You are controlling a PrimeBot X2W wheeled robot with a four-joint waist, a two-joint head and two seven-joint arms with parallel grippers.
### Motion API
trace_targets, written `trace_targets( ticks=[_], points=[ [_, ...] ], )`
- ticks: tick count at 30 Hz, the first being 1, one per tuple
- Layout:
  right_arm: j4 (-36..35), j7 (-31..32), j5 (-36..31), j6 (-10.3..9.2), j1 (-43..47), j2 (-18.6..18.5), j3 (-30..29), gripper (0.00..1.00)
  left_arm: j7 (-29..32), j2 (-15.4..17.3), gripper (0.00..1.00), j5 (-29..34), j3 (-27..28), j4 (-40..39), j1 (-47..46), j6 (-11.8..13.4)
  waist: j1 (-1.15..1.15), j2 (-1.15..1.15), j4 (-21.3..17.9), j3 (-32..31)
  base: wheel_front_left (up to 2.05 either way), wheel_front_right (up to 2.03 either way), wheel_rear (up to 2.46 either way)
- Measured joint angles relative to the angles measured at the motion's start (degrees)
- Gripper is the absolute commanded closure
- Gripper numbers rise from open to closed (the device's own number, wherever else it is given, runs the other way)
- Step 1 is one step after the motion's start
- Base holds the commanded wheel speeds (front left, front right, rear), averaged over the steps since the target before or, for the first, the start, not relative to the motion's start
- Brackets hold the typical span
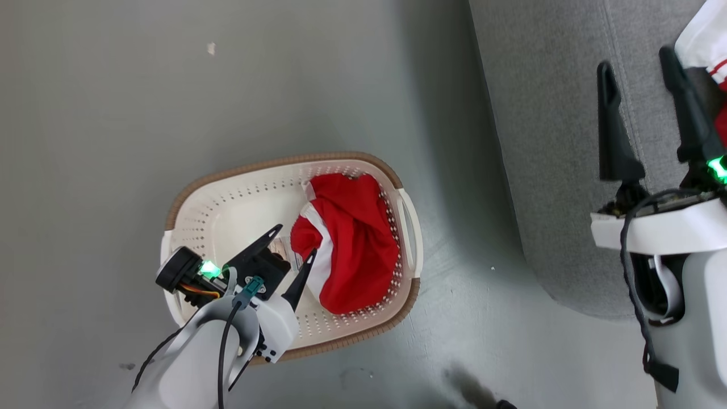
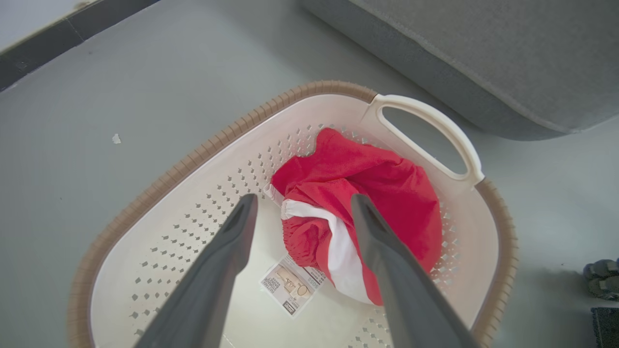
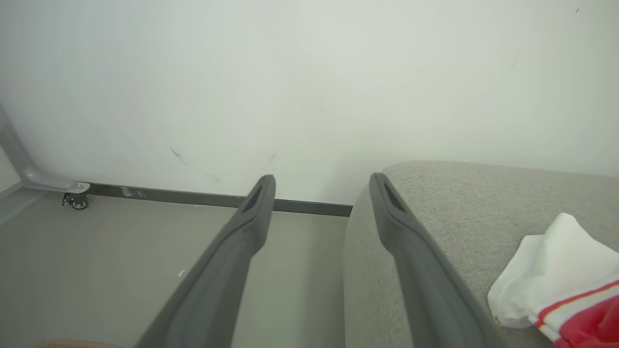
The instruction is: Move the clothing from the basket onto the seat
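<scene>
A crumpled red garment with a white stripe (image 1: 349,244) (image 2: 358,203) lies in the right half of the cream basket (image 1: 227,210) (image 2: 159,241) on the floor. High over the basket my left gripper (image 1: 295,241) (image 2: 302,203) hangs open, its fingers above the garment's near edge without closing on it. My right gripper (image 1: 639,62) (image 3: 321,181) is open and empty over the grey seat (image 1: 551,113) (image 3: 459,208). A second piece of clothing, white with red stripe trim (image 1: 704,40) (image 3: 561,280), rests on the seat beside the right gripper.
A barcode sticker (image 2: 290,287) shows on the basket floor under the left gripper. The basket's handle (image 2: 435,130) faces the seat. Grey floor surrounds the basket. A white wall, dark baseboard and a caster wheel (image 3: 77,200) lie beyond the seat. A dark roller wheel sits at the right.
</scene>
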Motion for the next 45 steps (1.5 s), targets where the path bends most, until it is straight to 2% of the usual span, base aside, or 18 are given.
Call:
trace_targets(
  ticks=[20, 45],
  points=[
    [2.45, -0.18, 1.72, 0.0, -9.53, -0.03, 1.29, 0.0, 1.57, -0.73, 0.0, -0.8, -1.35, 7.36, -5.64, -0.56, 0.0, 0.0, -3.74, 8.72, 0.0, 0.0, 0.0],
    [3.31, -0.23, 3.94, 0.0, -15.23, -0.03, 2.98, 0.0, 5.64, -1.02, 0.0, -9.29, 0.41, 14.54, -10.46, -0.99, 0.0, 0.0, -7.03, 15.04, 0.0, 0.0, 0.0]
  ],
)
